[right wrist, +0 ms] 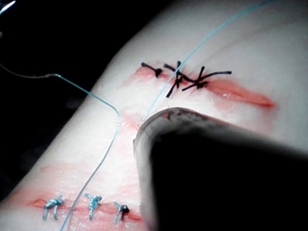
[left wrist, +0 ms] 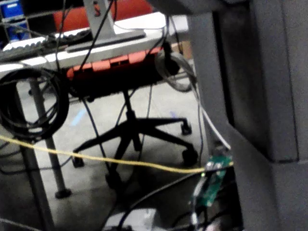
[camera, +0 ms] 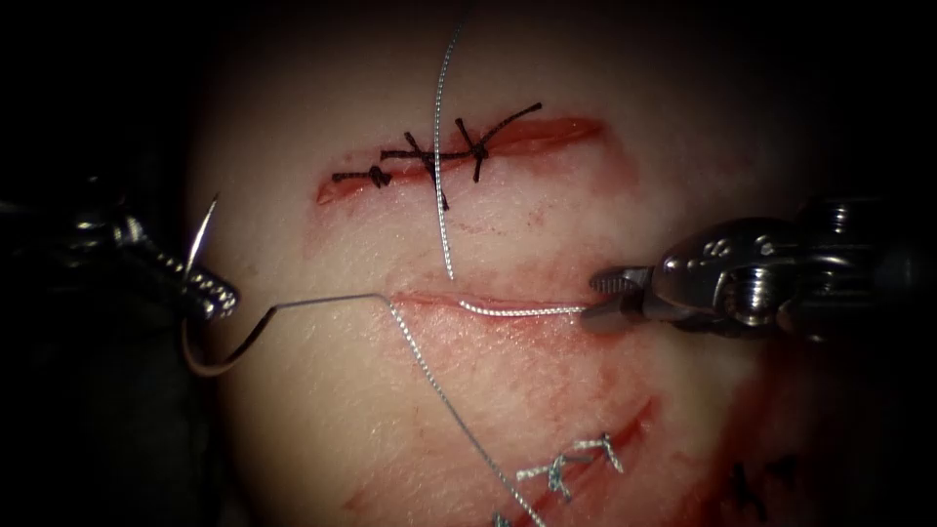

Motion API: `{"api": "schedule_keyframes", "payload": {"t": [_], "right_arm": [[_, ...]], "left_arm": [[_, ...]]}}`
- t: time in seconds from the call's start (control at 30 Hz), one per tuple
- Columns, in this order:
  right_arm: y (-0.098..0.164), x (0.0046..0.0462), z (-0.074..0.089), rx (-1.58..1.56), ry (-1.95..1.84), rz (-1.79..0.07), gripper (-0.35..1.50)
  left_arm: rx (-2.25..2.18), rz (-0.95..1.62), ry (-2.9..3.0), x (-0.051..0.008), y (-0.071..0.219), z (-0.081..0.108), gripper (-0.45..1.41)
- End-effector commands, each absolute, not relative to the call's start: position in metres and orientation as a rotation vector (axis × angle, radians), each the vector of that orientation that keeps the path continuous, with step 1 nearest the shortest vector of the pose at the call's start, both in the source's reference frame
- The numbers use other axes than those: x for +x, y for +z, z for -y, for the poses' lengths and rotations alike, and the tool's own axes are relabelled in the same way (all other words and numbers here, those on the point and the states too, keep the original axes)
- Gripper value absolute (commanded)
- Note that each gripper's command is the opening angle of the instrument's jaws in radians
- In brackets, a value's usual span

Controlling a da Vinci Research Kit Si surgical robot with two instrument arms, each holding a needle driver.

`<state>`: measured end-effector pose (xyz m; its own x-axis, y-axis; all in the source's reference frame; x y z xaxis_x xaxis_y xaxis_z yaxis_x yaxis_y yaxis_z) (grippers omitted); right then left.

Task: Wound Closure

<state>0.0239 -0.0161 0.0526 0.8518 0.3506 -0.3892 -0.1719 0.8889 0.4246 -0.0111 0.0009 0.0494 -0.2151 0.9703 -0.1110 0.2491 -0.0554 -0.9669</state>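
Left tool (camera: pixel 210 293), off the tissue's (camera: pixel 322 410) left edge, has its jaws clamped on the curved needle (camera: pixel 195 256) about mid-curve; the needle is clear of the tissue. Right tool (camera: pixel 610 298) sits at the right end of the middle cut (camera: pixel 429 299), jaws open around the thread (camera: pixel 517 310) lying along it. 2 other cuts carry knotted stitches (camera: pixel 429 156).
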Motion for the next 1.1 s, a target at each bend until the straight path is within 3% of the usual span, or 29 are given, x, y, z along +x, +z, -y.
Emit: {"api": "schedule_keyframes", "payload": {"t": [0.03,0.2,0.27,0.5,0.53,0.6,0.8,1.1], "right_arm": [[0.053,0.0246,0.016,0.386,0.268,-0.46,0.15],[0.054,0.0232,0.016,0.383,0.255,-0.451,0.36],[0.054,0.022,0.016,0.383,0.237,-0.417,0.26],[0.056,0.0213,0.017,0.403,0.208,-0.382,0.15],[0.056,0.0213,0.017,0.414,0.205,-0.381,0.05],[0.056,0.0215,0.017,0.423,0.204,-0.38,-0.35],[0.056,0.021,0.017,0.424,0.185,-0.373,-0.35],[0.054,0.013,0.016,0.471,0.249,-0.243,-0.35]], "left_arm": [[-1.337,1.525,1.319,-0.0116,0.05,-0.001,-0.45],[-1.337,1.525,1.319,-0.0116,0.05,-0.001,-0.45],[-1.337,1.525,1.32,-0.0116,0.05,-0.001,-0.45],[-1.335,1.524,1.323,-0.0116,0.05,-0.001,-0.45],[-1.335,1.524,1.323,-0.0116,0.05,-0.001,-0.45],[-1.335,1.524,1.322,-0.0116,0.05,-0.001,-0.45],[-1.334,1.524,1.322,-0.0116,0.05,-0.001,-0.45],[-1.334,1.525,1.321,-0.0116,0.05,-0.001,-0.45]]}}
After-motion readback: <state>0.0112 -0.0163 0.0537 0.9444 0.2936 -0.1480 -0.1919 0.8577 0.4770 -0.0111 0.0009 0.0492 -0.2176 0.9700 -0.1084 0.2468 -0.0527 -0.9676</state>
